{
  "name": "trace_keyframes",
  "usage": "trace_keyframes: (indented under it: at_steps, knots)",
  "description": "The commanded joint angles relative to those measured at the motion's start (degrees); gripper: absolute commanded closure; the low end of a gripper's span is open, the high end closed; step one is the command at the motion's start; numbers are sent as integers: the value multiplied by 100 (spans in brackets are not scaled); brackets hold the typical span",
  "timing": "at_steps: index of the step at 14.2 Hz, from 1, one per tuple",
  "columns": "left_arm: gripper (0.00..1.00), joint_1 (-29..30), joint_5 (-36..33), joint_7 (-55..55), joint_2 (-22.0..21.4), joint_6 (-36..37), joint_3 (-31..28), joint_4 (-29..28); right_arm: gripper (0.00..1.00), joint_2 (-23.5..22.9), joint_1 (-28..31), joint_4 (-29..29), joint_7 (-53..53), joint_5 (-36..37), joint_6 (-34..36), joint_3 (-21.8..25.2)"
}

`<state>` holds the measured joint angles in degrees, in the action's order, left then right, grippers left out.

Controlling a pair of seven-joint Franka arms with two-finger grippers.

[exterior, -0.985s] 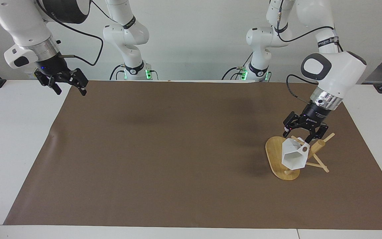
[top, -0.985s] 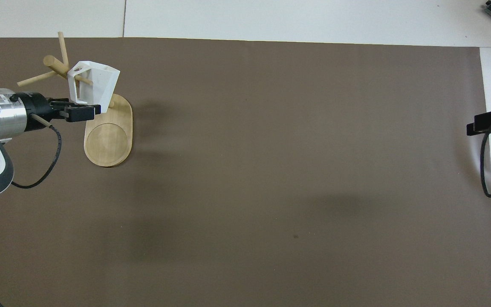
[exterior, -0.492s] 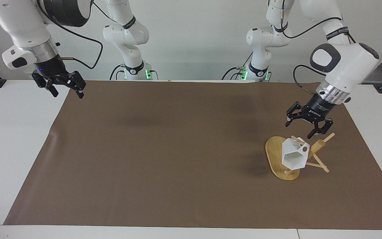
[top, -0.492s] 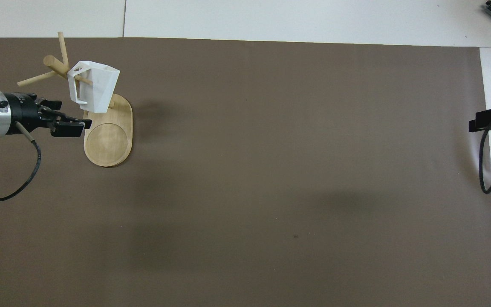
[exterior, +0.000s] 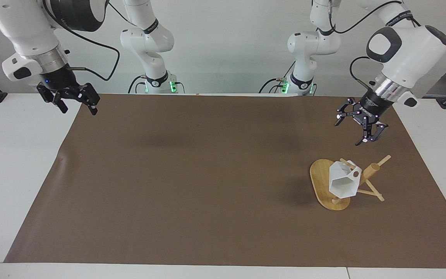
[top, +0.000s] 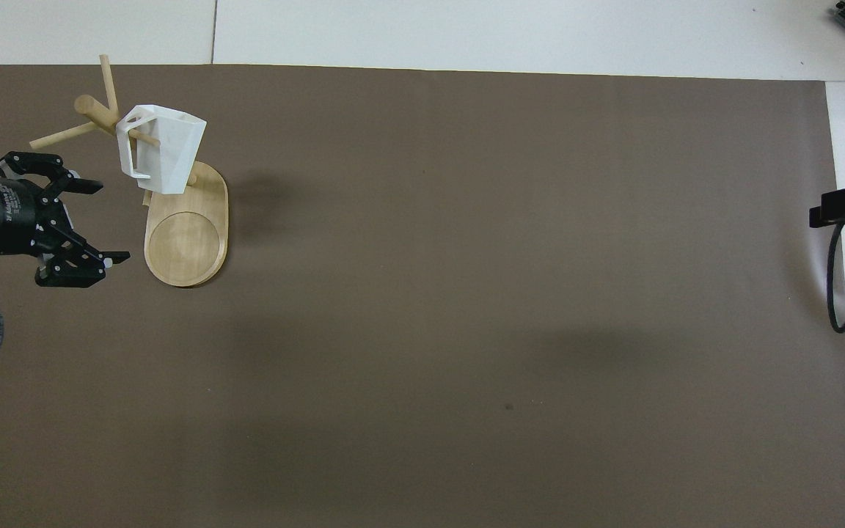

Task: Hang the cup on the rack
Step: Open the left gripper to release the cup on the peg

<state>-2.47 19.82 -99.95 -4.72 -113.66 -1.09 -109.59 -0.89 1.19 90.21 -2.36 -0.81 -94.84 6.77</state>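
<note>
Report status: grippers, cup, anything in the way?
Left gripper open, empty, up over the mat clear of the rack. Right gripper open, waiting at its end. Cup hangs on a peg. Nothing obstructing.

The rack [exterior: 330, 186] with the cup [exterior: 343, 183] hung on a peg is the only obstacle on the brown mat [exterior: 207, 174], near the left arm's end; elsewhere grippers pass freely.

A wide brown mat [exterior: 192, 182] is lying flat across the white table [exterior: 18, 162], covering most of it. White tabletop is showing along the mat's edges, and soft shadows are falling on the mat.
</note>
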Motion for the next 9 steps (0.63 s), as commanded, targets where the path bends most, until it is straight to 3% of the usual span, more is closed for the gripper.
trace_keyframes:
  at_steps: [1,7,9]
  knots:
    - [0,-25,-406,1525,15,537,29,332,0,89,13,138,-90,99,-122,35]
    - [0,9,-645,4463,155,872,47,868,0,89,13,137,-89,99,-122,35]
    - [0,-52,-1108,5105,182,1100,73,1009,0,89,13,137,-90,99,-122,35]
